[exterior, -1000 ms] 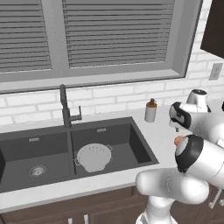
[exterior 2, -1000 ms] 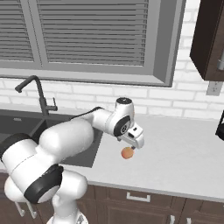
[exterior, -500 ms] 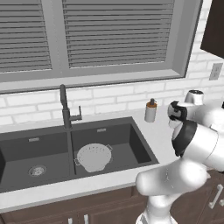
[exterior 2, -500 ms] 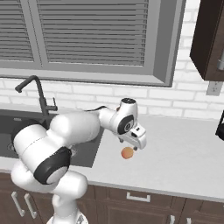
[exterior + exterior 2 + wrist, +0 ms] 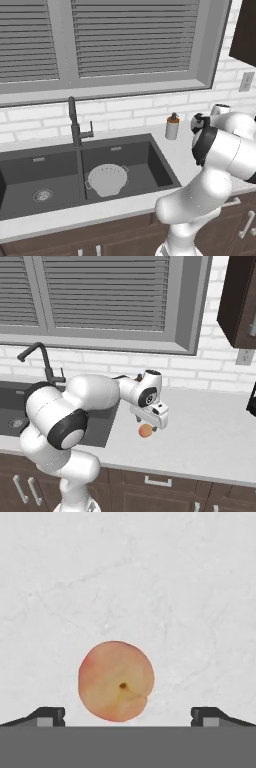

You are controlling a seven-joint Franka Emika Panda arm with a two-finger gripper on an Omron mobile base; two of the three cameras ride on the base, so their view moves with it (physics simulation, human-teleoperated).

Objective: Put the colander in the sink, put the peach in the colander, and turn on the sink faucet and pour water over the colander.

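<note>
Gripper [image 5: 127,714] jaws spread wide, holding nothing; we note it hangs directly over the peach [image 5: 116,681], which lies on the pale counter [image 5: 210,426] between the two fingertips, slightly nearer the left one in the hand view. Peach is round, no long axis. Colander [image 5: 107,179] sits in the sink [image 5: 150,167]'s right basin, well apart. Count: one peach, one colander, one sink faucet [image 5: 75,122], one arm.

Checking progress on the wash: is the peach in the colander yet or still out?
Out. The peach lies on the counter under the open gripper; the colander sits empty in the sink.
</note>
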